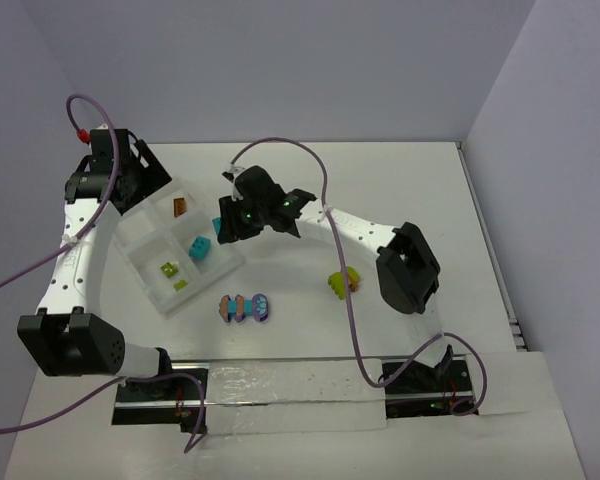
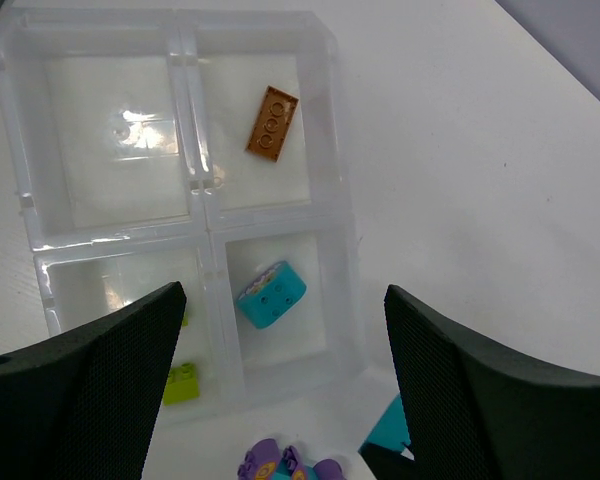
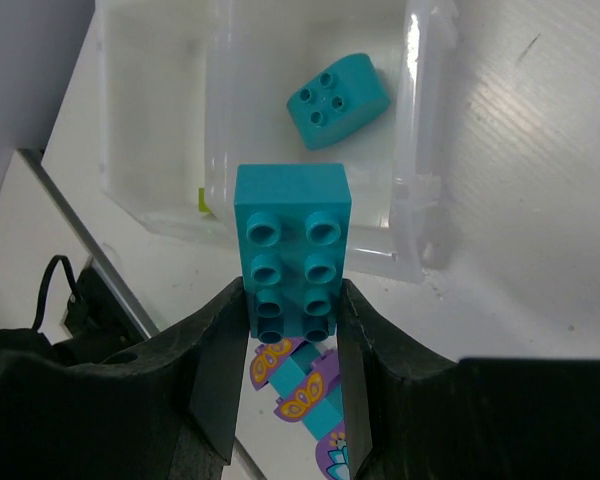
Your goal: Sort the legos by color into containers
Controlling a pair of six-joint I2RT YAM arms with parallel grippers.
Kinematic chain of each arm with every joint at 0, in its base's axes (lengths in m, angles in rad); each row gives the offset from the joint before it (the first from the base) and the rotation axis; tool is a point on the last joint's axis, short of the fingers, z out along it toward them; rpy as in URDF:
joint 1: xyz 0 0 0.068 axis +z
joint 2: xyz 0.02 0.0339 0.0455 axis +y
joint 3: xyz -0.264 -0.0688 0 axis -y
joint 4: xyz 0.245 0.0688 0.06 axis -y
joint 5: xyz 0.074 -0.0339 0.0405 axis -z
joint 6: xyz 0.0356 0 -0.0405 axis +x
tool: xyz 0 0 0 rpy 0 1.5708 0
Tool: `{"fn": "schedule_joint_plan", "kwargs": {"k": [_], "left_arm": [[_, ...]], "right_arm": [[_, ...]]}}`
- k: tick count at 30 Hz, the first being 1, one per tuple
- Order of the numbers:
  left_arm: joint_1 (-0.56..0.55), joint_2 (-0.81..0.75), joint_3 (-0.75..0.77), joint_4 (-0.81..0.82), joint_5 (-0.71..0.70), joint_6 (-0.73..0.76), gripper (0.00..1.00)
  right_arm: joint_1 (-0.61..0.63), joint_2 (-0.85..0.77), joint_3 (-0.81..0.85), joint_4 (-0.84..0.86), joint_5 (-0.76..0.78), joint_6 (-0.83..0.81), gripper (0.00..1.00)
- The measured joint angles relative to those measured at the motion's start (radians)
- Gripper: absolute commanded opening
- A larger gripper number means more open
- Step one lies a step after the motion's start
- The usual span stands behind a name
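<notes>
Arms bend in from both sides toward the tray (image 1: 140, 272), which sits at about 9 o'clock on the counter (image 1: 410, 190). The left arm arcs up along the counter's left edge, with its wrist over the tray's 11 o'clock corner and looking down. The left fingers (image 2: 120, 380) stand wide apart with nothing between them. The right arm folds at its elbow near 3 o'clock and reaches across to the tray's 2 o'clock side. There the right fingers (image 3: 220, 350) are clamped on a turquoise brick (image 3: 292, 240), studs toward the wrist camera. The brick is over the tray's rim, by the compartment that holds a turquoise block (image 3: 337, 100).

An orange-brown brick (image 2: 272, 122) lies in the next compartment, and lime green bricks (image 1: 170, 270) lie in a third. A purple, turquoise and orange cluster (image 1: 245, 307) lies on the counter just off the tray's 5 o'clock corner. A green and orange cluster (image 1: 343, 281) sits well apart at the tray's 3 o'clock, beside the right forearm. Bare counter runs from the tray's right side to the far and right walls.
</notes>
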Motion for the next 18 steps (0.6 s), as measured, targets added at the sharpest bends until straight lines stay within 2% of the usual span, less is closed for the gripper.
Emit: {"fn": "schedule_joint_plan", "kwargs": {"k": [3, 9, 11, 16, 18], "left_arm": [[0.000, 0.000, 0.000, -0.002, 0.000, 0.000, 0.88], [0.000, 0.000, 0.000, -0.004, 0.000, -0.001, 0.88], [0.000, 0.000, 0.000, -0.005, -0.001, -0.001, 0.88], [0.000, 0.000, 0.000, -0.010, -0.007, -0.001, 0.88], [0.000, 0.000, 0.000, -0.011, -0.009, -0.001, 0.88]], "right_arm": [[0.011, 0.046, 0.045, -0.022, -0.004, 0.000, 0.17], [0.028, 0.132, 0.153, -0.051, -0.021, 0.000, 0.23], [0.032, 0.157, 0.183, -0.061, -0.025, 0.000, 0.29], [0.034, 0.213, 0.253, -0.075, -0.027, 0.000, 0.62], [0.034, 0.231, 0.276, -0.088, -0.027, 0.002, 0.68]]}}
